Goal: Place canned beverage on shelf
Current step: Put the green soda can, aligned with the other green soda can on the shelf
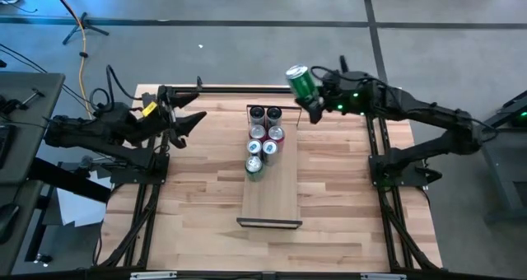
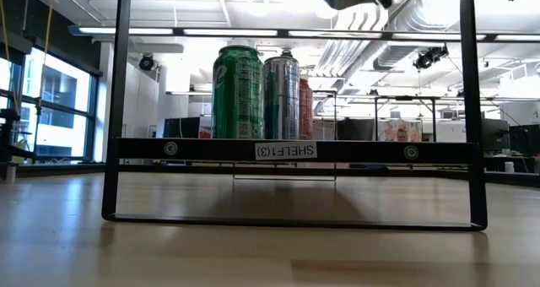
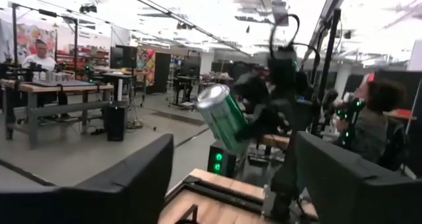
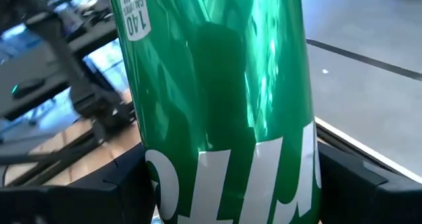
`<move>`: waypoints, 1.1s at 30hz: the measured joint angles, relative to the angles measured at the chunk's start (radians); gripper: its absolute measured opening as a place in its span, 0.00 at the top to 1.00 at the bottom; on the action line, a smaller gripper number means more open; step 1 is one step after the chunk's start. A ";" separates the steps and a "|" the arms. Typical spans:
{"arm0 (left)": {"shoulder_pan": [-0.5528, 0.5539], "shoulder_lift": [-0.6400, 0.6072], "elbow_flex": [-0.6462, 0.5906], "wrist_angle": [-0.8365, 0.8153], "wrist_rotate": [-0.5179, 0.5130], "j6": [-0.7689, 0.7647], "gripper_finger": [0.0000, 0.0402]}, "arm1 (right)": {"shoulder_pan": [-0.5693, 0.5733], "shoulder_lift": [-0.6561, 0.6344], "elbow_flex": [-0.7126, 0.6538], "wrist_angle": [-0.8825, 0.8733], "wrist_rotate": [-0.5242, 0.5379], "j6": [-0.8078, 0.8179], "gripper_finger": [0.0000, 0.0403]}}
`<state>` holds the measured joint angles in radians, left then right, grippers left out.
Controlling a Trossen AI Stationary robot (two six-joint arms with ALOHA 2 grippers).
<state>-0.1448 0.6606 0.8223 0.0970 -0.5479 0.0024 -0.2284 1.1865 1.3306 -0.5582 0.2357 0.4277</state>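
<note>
The right tool (image 1: 314,105) is closed on a green can (image 1: 301,81), holding it tilted in the air above the far edge of the desk (image 1: 346,198), just beyond the far end of the shelf (image 1: 276,189). In the right wrist view the can (image 4: 224,99) fills the frame, with a dark finger on either side of its lower body. The left tool (image 1: 188,120) stands open and empty, its fingers spread, near the far left corner of the desk, well apart from the shelf.

The shelf lies lengthwise down the middle of the desk, a pale board with a thin dark frame at each short end. Its far half carries a cluster of cans (image 1: 263,137) standing upright in two short rows; the near half is bare board.

The held can looks like a thin-walled aluminium one: stiff enough if full, easily dented if squeezed hard, and its glossy skin is likely slippery. The sensible hold is across the lower body, as now. It probably needs turning upright before it goes down, and its narrow base would tip readily. Knocking a standing neighbour is the likely risk.
</note>
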 joint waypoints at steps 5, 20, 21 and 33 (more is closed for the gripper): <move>0.000 0.023 0.051 -0.003 0.015 -0.051 0.23 | 0.066 0.100 0.093 0.001 0.000 -0.067 0.27; 0.000 0.201 0.134 -0.194 0.151 -0.197 0.22 | 0.196 0.514 0.517 -0.190 0.000 -0.428 0.27; 0.000 0.207 0.134 -0.194 0.150 -0.188 0.22 | 0.202 0.539 0.546 -0.214 0.000 -0.437 0.27; 0.000 0.245 0.136 -0.258 0.131 -0.152 0.22 | 0.246 0.630 0.666 -0.313 0.002 -0.485 0.27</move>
<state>-0.1448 0.9057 0.9581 -0.1612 -0.4166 -0.1495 0.0172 1.8160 1.9968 -0.8709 0.2376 -0.0574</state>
